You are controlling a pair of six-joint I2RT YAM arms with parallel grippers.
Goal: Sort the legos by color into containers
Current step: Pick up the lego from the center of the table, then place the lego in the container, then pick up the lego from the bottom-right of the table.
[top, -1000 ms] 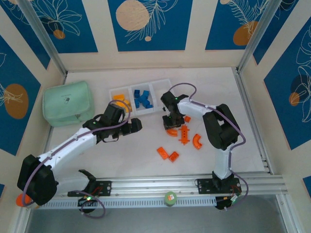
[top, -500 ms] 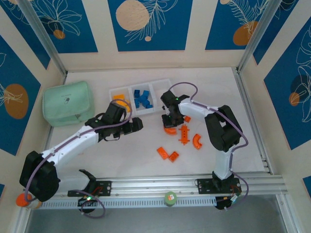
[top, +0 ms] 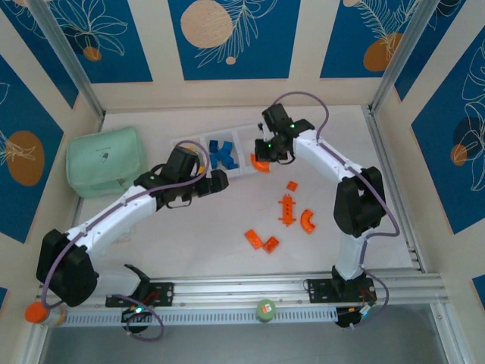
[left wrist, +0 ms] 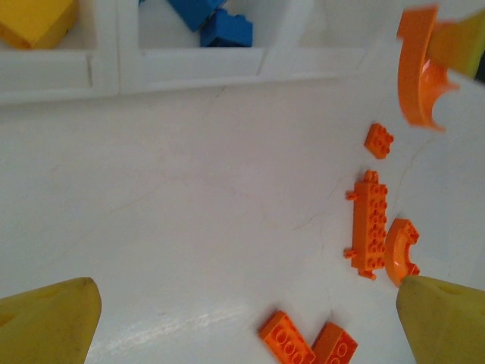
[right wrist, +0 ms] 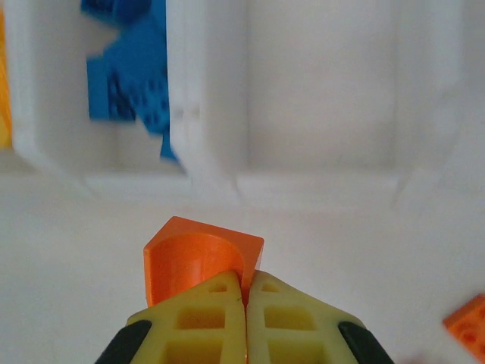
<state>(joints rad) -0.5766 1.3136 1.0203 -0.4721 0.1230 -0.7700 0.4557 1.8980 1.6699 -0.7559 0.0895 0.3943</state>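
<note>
Right gripper (right wrist: pixel 246 292) clamped on one orange arch (right wrist: pixel 198 262) mid-frame, beside the three-compartment tray (right wrist: pixel 204 98) — five loose orange legos (top: pixel 287 208) lie below it; left gripper (left wrist: pixel 242 303) jaws apart

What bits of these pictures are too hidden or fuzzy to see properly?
Top view: the left arm covers the left end of the tray.
Left wrist view: the yellow lego is cut off at the corner.
Right wrist view: the right tool hides the lower part of the orange arch; the blue legos are blurred.
</note>
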